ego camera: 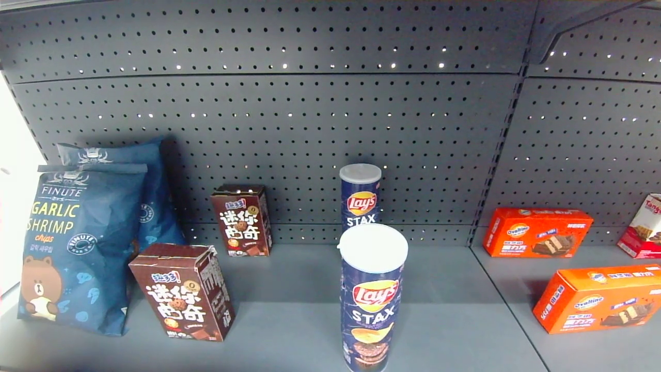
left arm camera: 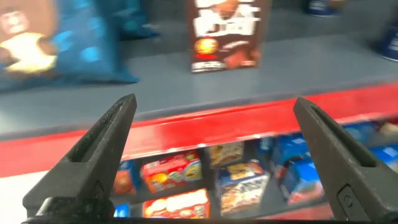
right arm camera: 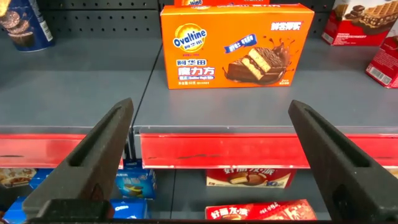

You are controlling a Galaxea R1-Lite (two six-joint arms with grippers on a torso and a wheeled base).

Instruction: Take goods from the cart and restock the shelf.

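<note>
Between loads at the shelf [ego camera: 289,289]: both claws hang empty in front of its red edge rail [right arm camera: 224,150], so the step in hand looks like the return for fresh stock. The next move would call for turning to the cart and closing on one item there.

The left claw [left arm camera: 214,102] is spread wide and grips nothing, touching nothing. It faces the front brown cookie box [left arm camera: 227,31] and the blue chip bags [ego camera: 77,243]. The right claw [right arm camera: 209,104] is equally wide and released, facing the front orange wafer box [right arm camera: 236,46].

On the shelf stand two chip canisters in file, the front canister [ego camera: 373,305] near the edge and the rear canister [ego camera: 360,199] against the pegboard. A second cookie box [ego camera: 241,220] and a second orange box [ego camera: 537,232] also sit at the back. Open gaps remain between the rows — room, by the look of it, for more goods.
</note>
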